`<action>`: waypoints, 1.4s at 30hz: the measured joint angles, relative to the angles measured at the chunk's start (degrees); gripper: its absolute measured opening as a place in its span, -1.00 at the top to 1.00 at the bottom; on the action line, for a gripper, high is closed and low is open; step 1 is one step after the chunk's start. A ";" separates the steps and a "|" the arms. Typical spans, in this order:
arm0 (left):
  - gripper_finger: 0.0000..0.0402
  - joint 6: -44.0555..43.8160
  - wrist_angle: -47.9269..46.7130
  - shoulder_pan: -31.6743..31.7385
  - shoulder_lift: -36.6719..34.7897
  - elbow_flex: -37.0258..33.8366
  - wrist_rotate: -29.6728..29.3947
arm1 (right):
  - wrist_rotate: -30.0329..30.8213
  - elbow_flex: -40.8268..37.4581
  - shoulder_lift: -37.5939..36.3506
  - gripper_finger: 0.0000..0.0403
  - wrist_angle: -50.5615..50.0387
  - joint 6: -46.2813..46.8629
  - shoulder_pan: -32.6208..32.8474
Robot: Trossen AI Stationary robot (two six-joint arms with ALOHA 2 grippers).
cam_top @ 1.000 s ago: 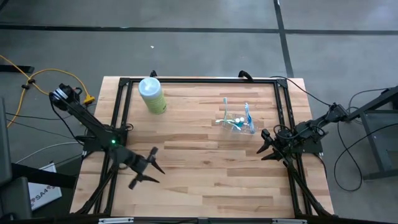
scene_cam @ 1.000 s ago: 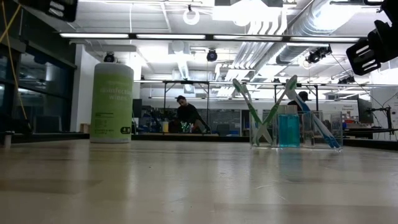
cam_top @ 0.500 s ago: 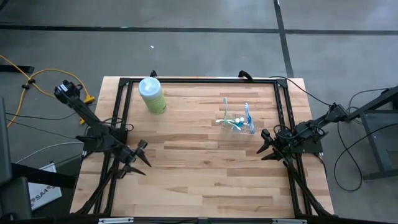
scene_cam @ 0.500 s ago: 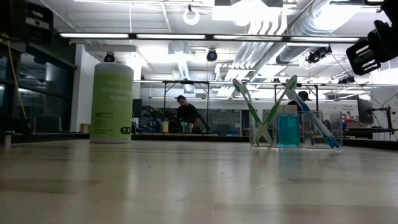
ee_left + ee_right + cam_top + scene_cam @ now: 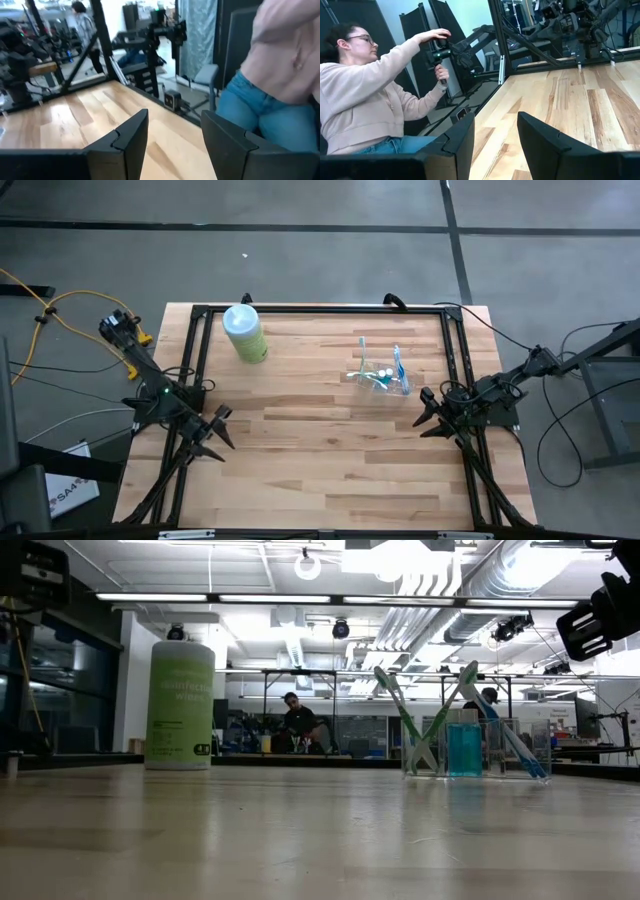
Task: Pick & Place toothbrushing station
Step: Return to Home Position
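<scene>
Overhead, clear holder [image 5: 405, 388] barely discernible around toothbrushes [image 5: 381, 378]

The table [image 5: 330, 460] is smooth pale wood; the toothbrushing station [image 5: 376, 370] is clear plastic.

The table [image 5: 330, 470] is shown in pale wood, striped by planks, and edged by a black frame [image 5: 320, 310]. The bottle [image 5: 249, 342] is coloured pale green, its cap [image 5: 240, 319] white. The holder [image 5: 380, 375] is clear and colourless; green toothbrushes [image 5: 397, 705], a blue toothbrush [image 5: 510, 752] and a blue block [image 5: 464, 750] are held in it. Beside the table, a yellow cable [image 5: 60, 305] is seen on grey floor [image 5: 300, 250].
</scene>
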 joint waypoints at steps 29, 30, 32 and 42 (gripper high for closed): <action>0.12 -8.37 -20.07 -3.62 -16.28 -0.21 1.22 | -0.02 0.00 0.00 0.30 0.09 0.00 0.00; 0.12 -8.83 -20.03 -3.62 -16.28 -0.21 1.22 | -0.02 0.00 0.00 0.30 0.09 0.00 0.01; 0.12 -8.91 -19.98 -3.62 -16.28 -0.21 1.24 | -0.02 0.00 0.00 0.30 0.09 0.00 0.02; 0.12 -9.04 -19.97 -3.62 -16.26 -0.21 1.24 | -0.02 0.00 0.00 0.30 0.09 0.00 0.02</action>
